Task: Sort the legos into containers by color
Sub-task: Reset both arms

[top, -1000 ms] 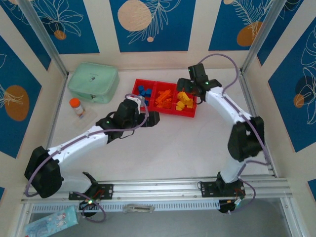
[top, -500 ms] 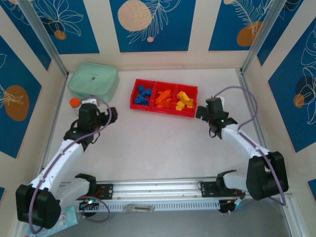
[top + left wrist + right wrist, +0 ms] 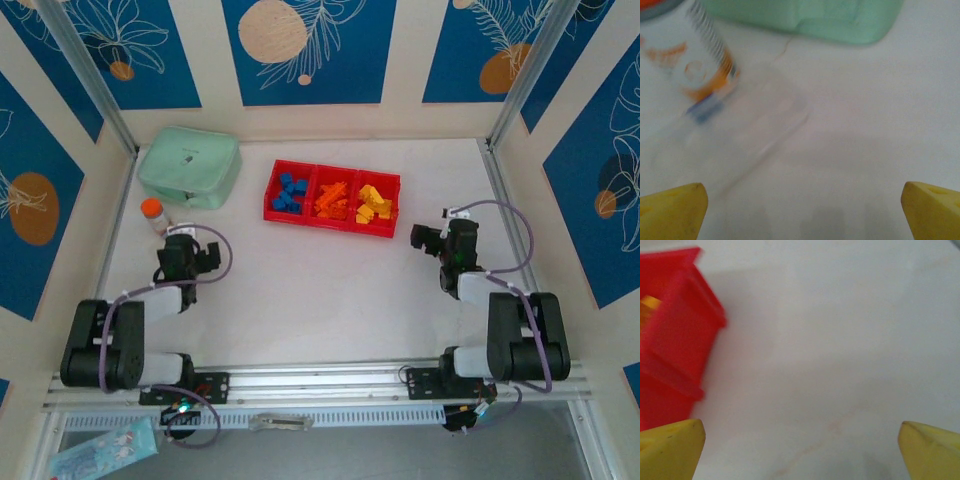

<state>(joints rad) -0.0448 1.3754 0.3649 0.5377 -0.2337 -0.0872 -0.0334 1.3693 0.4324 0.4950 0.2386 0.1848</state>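
The legos [image 3: 333, 200] are lying sorted in the red tray [image 3: 330, 225] at the far side of the table [image 3: 320, 290]: blue in the left compartment, orange in the middle, yellow on the right. The left gripper [image 3: 203, 258] is sitting low near the bottle [image 3: 152, 212], jaws gaping wide and gripping nothing. The right gripper [image 3: 424, 238] is sitting to the right of the tray, jaws likewise spread wide and empty

Bright, even light with faint shadows; top view sharp, both wrist views smeared by blur.
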